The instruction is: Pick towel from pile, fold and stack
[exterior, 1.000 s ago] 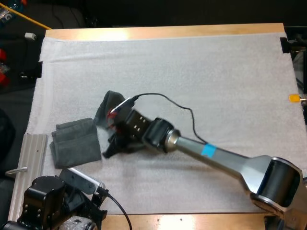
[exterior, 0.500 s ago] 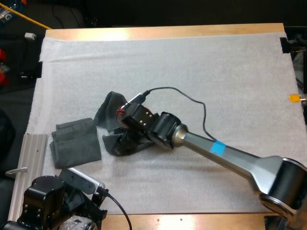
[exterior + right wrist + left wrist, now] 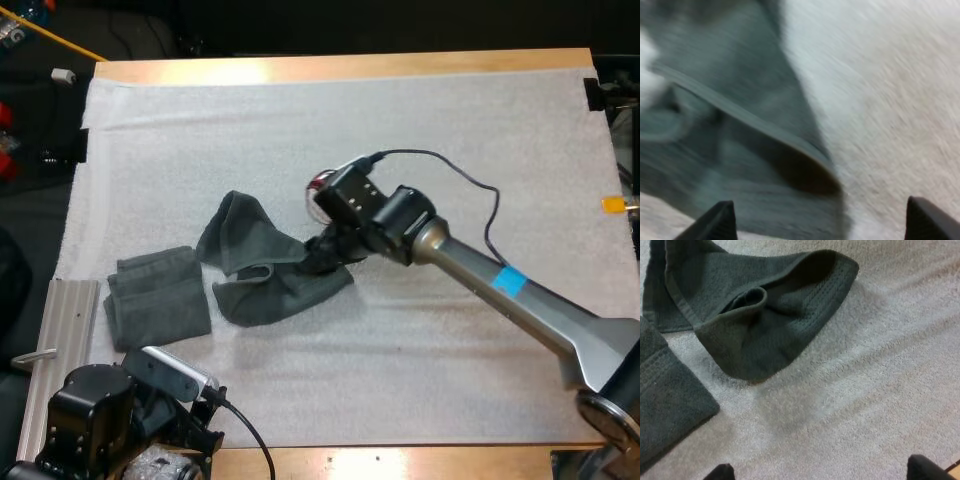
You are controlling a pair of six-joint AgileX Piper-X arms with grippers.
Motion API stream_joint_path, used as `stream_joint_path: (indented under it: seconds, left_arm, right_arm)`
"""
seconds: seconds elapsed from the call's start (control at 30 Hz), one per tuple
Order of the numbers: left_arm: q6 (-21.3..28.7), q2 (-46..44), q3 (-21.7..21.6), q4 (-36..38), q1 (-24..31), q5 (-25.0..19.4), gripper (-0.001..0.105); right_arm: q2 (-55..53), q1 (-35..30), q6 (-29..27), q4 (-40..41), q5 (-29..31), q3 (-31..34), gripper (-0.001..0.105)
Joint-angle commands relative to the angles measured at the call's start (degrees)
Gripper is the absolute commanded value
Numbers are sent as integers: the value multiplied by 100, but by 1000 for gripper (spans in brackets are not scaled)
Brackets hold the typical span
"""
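A crumpled dark grey-green towel [image 3: 262,265] lies left of the mat's middle, partly spread, with one fold standing up. A folded towel [image 3: 158,297] rests flat just left of it. My right gripper [image 3: 326,256] hovers at the crumpled towel's right edge. In the right wrist view its fingertips [image 3: 715,222] stand apart, and the gripper [image 3: 822,222] is open above a corner of the towel [image 3: 740,130], holding nothing. My left gripper [image 3: 822,472] is open over bare mat, near the crumpled towel [image 3: 755,315] and the folded towel [image 3: 665,405].
A ribbed metal rail [image 3: 60,345] lies along the mat's left edge, beside the left arm's base [image 3: 110,425]. The white mat [image 3: 420,130] spreads far and right of the towels. The right arm crosses the mat from the lower right.
My right gripper let go of the crumpled towel and moved right and back, from the towel's left part to its right edge. The towel now lies more spread. The left arm stayed still.
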Motion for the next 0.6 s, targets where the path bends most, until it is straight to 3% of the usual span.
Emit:
stream_joint_path:
  seconds: [0.0, 0.23, 0.57]
  left_arm:
    - [-25, -9, -35, -20, -30, -63, 64]
    - [-67, -9, -35, 25, -30, -63, 64]
    - [-74, -9, -35, 24, -30, -53, 64]
  right_arm:
    - [-61, -56, -18, 95, -145, 79, 66]
    - [-61, -304, -197, -240, -949, 881, 66]
    - [-54, -447, -318, -1607, -1620, 1755, 66]
